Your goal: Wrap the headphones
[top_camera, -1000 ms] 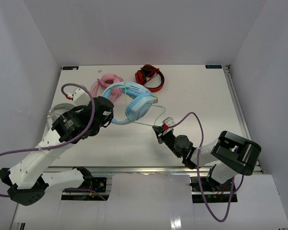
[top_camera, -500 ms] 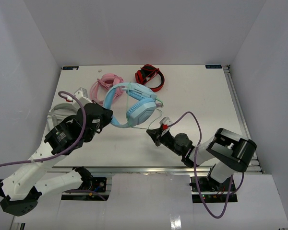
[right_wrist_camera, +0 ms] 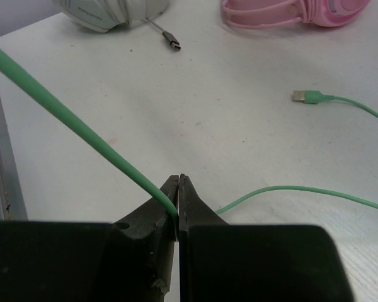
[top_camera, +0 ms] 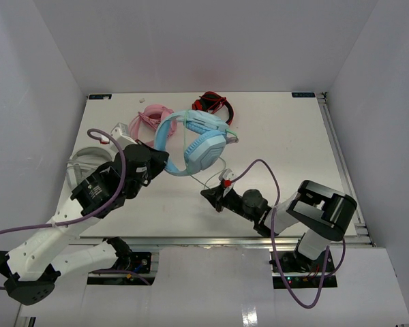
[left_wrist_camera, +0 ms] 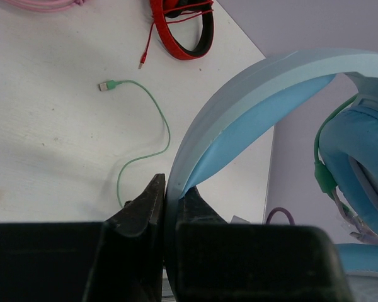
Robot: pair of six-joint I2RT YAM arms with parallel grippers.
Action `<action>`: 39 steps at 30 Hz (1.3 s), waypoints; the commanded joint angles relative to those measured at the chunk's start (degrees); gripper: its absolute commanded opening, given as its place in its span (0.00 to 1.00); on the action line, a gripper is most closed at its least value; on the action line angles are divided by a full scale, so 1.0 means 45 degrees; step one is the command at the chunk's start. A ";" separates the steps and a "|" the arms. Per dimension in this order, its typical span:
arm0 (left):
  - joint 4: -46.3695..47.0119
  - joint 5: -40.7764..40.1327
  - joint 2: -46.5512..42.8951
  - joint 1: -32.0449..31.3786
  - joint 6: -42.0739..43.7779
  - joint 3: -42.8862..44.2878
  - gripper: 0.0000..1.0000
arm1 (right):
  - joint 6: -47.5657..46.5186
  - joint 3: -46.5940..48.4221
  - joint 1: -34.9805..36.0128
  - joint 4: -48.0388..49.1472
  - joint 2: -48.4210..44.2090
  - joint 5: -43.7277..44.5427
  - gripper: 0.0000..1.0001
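Left claw (left_wrist_camera: 166, 189) pinches the headphones (top_camera: 203, 144) by the headband's middle, lifted over the table (top_camera: 293, 150) centre. Right claw (right_wrist_camera: 178, 189) is pressed tight on the cable (right_wrist_camera: 69, 116), w/ slack trailing to the plug (right_wrist_camera: 300, 96) on the surface. From my right claw the headset sits up & toward the far edge. Cable runs straight btwn them, so right arm's nearer to do the winding, I reckon.

The headphones (top_camera: 198, 139) sit mid-frame over the tabletop (top_camera: 286, 143), a first headset (top_camera: 150, 117) at their upper left, a second headset (top_camera: 225, 110) behind them, a third headset (top_camera: 82, 160) at far left.
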 commanded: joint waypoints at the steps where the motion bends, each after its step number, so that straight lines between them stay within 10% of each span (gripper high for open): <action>1: 0.2160 0.0260 0.0090 0.0014 -0.1135 0.0843 0.00 | -0.0518 0.0575 0.0414 0.3506 0.0126 -0.0284 0.08; 11: 0.2893 0.1478 -0.0118 0.0014 0.0341 0.1055 0.00 | -0.0775 0.0393 0.0613 0.4109 0.0958 0.1076 0.08; 28: 0.0252 1.0865 -0.0078 0.0014 0.8731 0.1790 0.00 | -0.1251 -0.1527 -0.1303 0.3390 -0.3893 0.3923 0.09; 39: -0.0921 1.0162 0.0931 -0.0006 1.0485 0.1457 0.00 | -0.1466 -0.0556 -0.2050 0.0929 -0.6425 0.3633 0.09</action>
